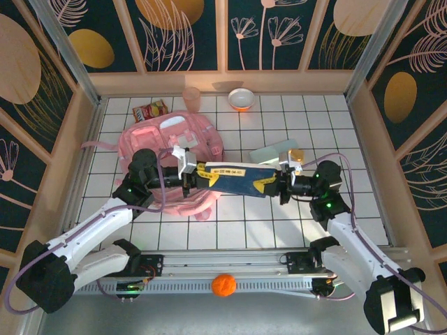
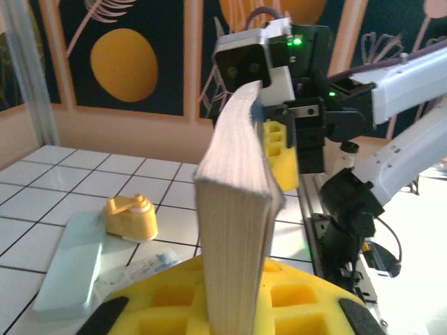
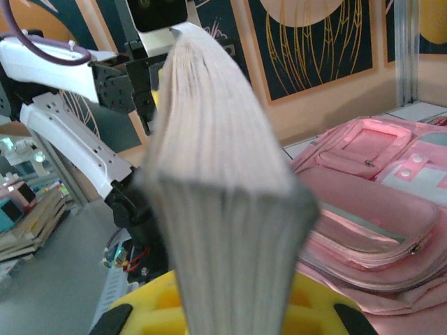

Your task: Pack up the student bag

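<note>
The pink student bag (image 1: 167, 139) lies flat at the left centre of the tiled table; its zipped front pockets (image 3: 363, 209) show in the right wrist view. A thick dark blue book (image 1: 234, 179) with a yellow label hangs level in the air, just right of the bag. My left gripper (image 1: 191, 173) is shut on its left end, and my right gripper (image 1: 275, 185) is shut on its right end. In both wrist views the book's page edge (image 2: 234, 230) (image 3: 223, 209) rises from between yellow pads (image 2: 174, 300) (image 3: 160, 307).
A snack packet (image 1: 150, 109), a pink cup (image 1: 191, 98) and a bowl (image 1: 241, 99) stand along the back. A pale green case (image 1: 271, 152) (image 2: 70, 262) and a small yellow item (image 1: 296, 154) (image 2: 130, 216) lie on the table just behind the right gripper. An orange ball (image 1: 224, 285) rests by the front rail.
</note>
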You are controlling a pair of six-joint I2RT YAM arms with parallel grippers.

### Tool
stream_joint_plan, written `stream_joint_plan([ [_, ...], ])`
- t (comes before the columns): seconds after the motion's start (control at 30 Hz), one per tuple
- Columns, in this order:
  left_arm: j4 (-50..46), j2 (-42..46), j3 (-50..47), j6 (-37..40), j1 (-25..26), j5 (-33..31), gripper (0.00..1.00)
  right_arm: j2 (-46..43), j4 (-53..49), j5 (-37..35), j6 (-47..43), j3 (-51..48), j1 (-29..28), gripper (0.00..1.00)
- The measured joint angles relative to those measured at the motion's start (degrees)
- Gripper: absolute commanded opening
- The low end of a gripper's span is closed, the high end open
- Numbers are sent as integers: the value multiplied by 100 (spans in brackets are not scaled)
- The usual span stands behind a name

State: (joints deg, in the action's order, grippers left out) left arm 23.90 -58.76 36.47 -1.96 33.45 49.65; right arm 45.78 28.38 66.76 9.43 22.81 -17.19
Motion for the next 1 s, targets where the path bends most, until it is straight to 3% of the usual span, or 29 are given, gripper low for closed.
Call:
stream_joint_plan([
  [0.07, -354, 46, 98, 216, 24, -503, 58, -44, -133, -122, 94, 0, 179, 0],
  [0.17, -1180, 96, 343, 820, 2, -1679, 73, -190, -367, -621, 540, 0, 673, 0],
  [0.27, -2024, -20, 505, 1394, 2, -3067, 79, -273, -745, -1281, 1141, 42, 1128, 0],
  [0.4, -2870, -544, 518, 1867, -4, -4680, 84, -199, -1355, -1921, 1644, 225, 1250, 0],
  [0.5, -3202, -920, 476, 2044, -9, -5414, 86, -173, -1572, -2072, 1816, 264, 1250, 0],
  [0.7, -3287, -1237, 450, 2140, -9, -5897, 89, -175, -1775, -2177, 1956, 264, 1250, 0],
  [1.0, -3416, -1602, 452, 2406, -9, -5571, 91, -175, -1878, -2175, 1965, 264, 1250, 0],
])
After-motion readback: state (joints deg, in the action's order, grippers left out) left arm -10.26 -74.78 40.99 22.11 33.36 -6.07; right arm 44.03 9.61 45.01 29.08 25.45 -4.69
